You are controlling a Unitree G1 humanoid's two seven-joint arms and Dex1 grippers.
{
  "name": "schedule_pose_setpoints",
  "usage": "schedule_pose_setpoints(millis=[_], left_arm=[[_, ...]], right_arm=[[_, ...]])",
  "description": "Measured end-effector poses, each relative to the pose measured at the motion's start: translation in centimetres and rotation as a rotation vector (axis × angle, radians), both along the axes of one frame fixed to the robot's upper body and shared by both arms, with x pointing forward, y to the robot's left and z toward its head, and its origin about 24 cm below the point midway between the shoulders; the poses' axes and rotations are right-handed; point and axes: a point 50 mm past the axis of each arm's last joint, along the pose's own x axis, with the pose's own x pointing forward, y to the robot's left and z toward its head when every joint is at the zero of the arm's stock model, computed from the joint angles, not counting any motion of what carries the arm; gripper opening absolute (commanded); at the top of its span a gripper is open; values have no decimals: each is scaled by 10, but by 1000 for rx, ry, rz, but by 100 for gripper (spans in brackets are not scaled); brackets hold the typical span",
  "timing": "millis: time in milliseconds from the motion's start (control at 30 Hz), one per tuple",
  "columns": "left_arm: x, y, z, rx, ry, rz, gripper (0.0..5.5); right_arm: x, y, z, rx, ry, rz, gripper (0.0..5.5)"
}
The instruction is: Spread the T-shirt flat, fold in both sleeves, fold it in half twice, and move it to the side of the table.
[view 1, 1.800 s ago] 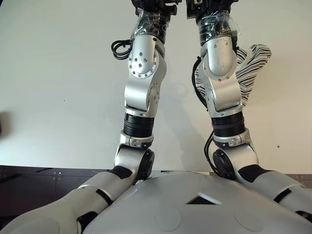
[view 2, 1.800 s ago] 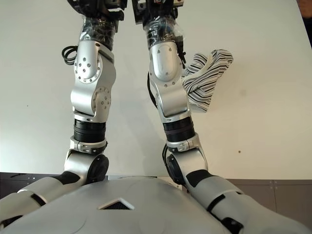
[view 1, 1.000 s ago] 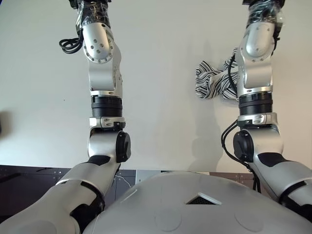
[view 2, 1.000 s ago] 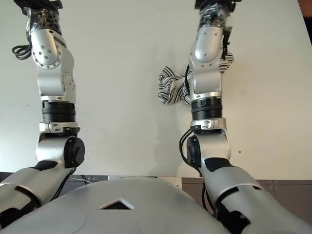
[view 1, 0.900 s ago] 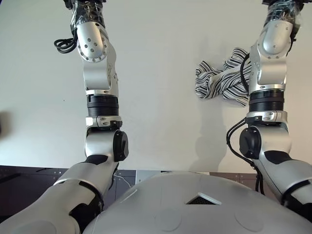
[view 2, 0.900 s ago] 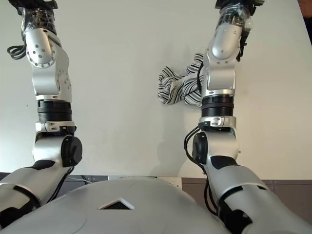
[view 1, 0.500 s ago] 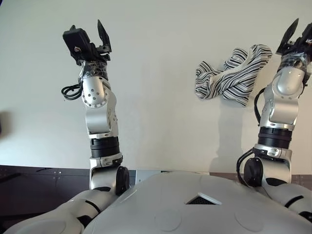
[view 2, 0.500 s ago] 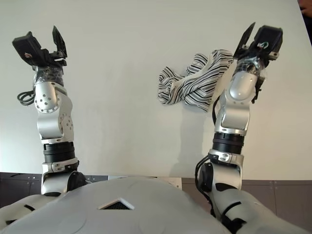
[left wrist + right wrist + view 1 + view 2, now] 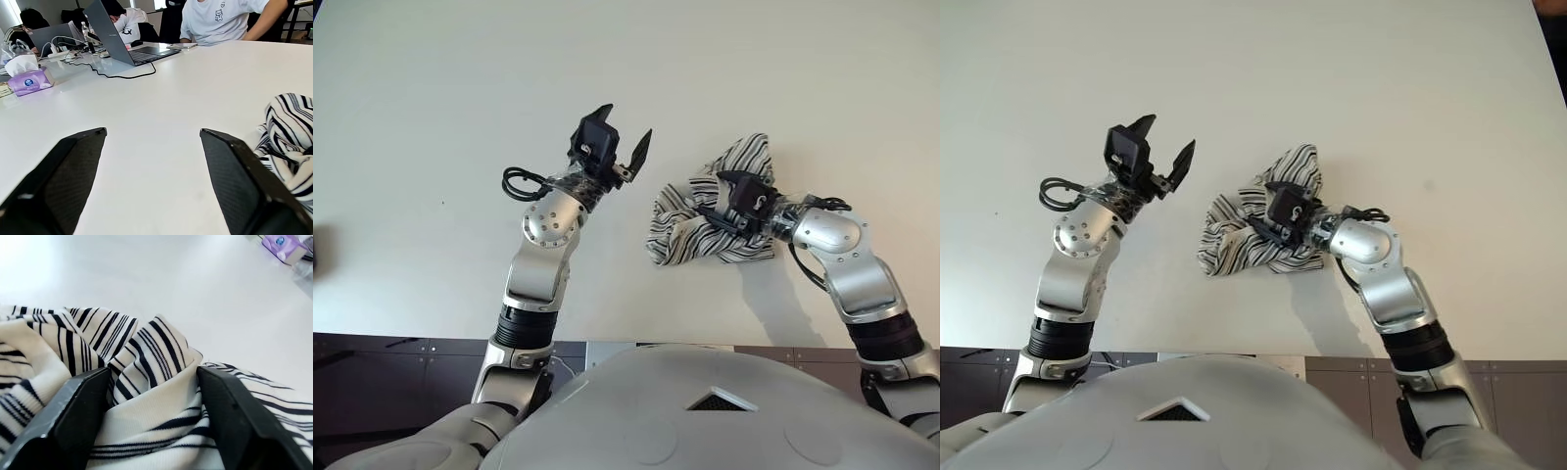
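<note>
The black-and-white striped T-shirt lies crumpled in a heap on the white table, right of centre. My right gripper is pushed into the heap from the right. In the right wrist view its fingers stand apart, open, with a raised fold of the T-shirt between them. My left gripper hovers open just left of the heap with nothing in it; the left wrist view has the T-shirt beside one of its fingers.
The table's near edge runs below the arms. Across the far side of the table stand an open laptop, a cable and a purple tissue box, with people seated behind them.
Both arms have swung inward and bent. The right gripper has come down into the T-shirt, which has shifted left and nearer. The left gripper has moved right, close to the heap.
</note>
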Motion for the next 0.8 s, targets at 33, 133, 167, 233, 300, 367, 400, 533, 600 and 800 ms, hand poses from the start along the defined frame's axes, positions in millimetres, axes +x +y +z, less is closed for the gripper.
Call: schedule_pose_setpoints(millis=[33, 133, 167, 233, 300, 367, 400, 533, 600, 800], left_arm=[[-2, -1, -1, 4, 10, -15, 354], [-13, -3, -5, 35, 50, -100, 354], [-20, -3, -11, 61, 88, -148, 354], [-31, 0, -25, 147, 158, -234, 354], [-35, 2, -38, 234, 223, -279, 354], [-32, -4, -39, 283, 211, -311, 354], [-30, -7, -39, 311, 201, -326, 354], [-24, -1, -39, 421, 169, -313, 354], [-12, 20, -35, 467, 166, -220, 354], [4, 82, -37, 575, 197, 117, 354]], right_arm=[[3, 4, 5, 35, -14, 6, 325], [26, -1, 33, 159, -116, -96, 325], [37, -5, 47, 204, -164, -145, 325], [55, -11, 62, 225, -210, -189, 325], [70, -11, 61, 134, -233, -171, 325], [75, -7, 44, -54, -222, -74, 325], [75, -7, 32, -171, -203, -2, 325], [71, -35, 23, -469, -185, 216, 325], [63, -41, 37, -429, -120, 347, 325], [-11, -61, 48, -395, 160, 750, 325]])
